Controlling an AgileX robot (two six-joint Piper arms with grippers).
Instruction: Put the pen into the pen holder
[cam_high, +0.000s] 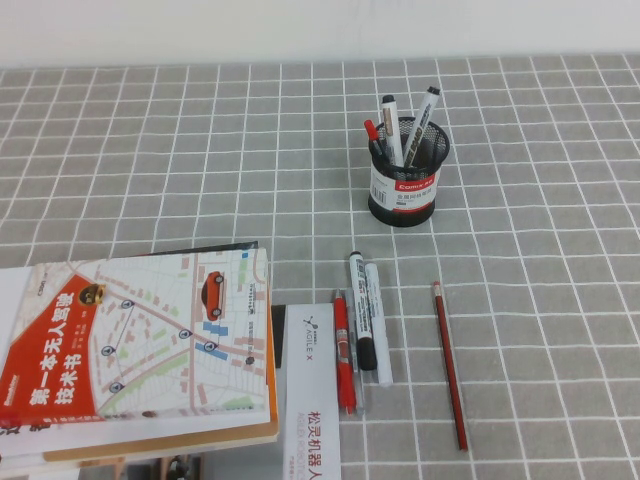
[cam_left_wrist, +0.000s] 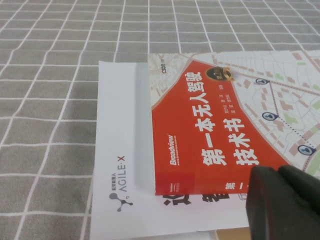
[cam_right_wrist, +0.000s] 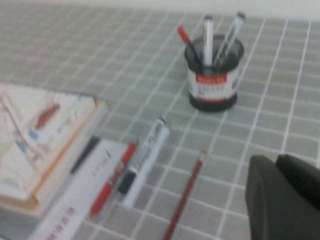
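Jaws on both arms are hard for me to read: the left gripper shows only as a dark rounded bulk hovering over the book, and the right gripper is a similar dark lump above the bench near the pencil, so I cannot tell how far either is open, and neither visibly holds anything.

From the high view, the bench wears a grey cloth with a white grid. At 1 o'clock from centre stands the pen holder, a round black wire-mesh cup with a white label and red band. Inside it I see a red pen and two grey-capped markers, all leaning.

The pen, slim and white-barrelled, lies flat at 6 o'clock from the holder, well apart from it. Just beside it at 9 o'clock lies a thicker marker with black ends, then a second red pen. The red pencil lies at 3 o'clock, apart. The glossy red-and-map book sits at 8 o'clock on white AgileX sheets.
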